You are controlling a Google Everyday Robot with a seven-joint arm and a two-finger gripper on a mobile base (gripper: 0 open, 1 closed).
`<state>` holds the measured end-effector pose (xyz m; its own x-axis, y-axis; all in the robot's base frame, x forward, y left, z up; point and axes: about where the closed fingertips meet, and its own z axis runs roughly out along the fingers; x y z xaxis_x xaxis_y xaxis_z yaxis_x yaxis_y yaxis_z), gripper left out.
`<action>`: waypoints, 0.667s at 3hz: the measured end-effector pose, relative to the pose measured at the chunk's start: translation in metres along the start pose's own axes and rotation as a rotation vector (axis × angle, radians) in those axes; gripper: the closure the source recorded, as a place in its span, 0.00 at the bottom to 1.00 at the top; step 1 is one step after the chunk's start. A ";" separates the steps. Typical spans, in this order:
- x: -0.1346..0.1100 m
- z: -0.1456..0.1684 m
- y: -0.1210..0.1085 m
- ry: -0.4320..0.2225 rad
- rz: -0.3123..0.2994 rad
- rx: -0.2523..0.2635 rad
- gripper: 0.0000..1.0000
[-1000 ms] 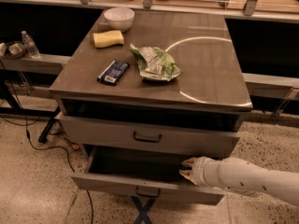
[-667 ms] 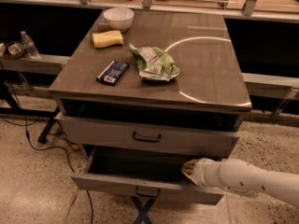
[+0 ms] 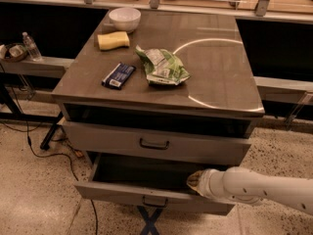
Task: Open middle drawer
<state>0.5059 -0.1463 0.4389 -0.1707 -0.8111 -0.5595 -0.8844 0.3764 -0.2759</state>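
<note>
The grey cabinet has a taller-fronted upper drawer (image 3: 122,142) that is closed. Below it the middle drawer (image 3: 117,191), with a low flat front and a small dark bail handle (image 3: 154,201), stands pulled out toward me, its dark inside showing. My white arm (image 3: 264,187) comes in from the right. My gripper (image 3: 194,182) is at the arm's tip, just behind the right part of the drawer's front, inside the open drawer. The lowest drawer is hidden.
On the cabinet top (image 3: 220,77) lie a white bowl (image 3: 124,18), a yellow sponge (image 3: 113,40), a dark blue packet (image 3: 118,76) and a green chip bag (image 3: 162,67). A water bottle (image 3: 31,46) stands on the left ledge. Cables lie on the floor at left.
My gripper has sunk slightly behind the drawer's front. The middle drawer stays pulled out about as far as before.
</note>
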 end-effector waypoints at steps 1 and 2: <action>0.014 -0.002 0.025 0.074 0.014 -0.073 1.00; 0.023 -0.009 0.046 0.125 0.028 -0.123 1.00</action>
<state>0.4576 -0.1517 0.4200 -0.2416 -0.8533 -0.4621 -0.9239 0.3479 -0.1593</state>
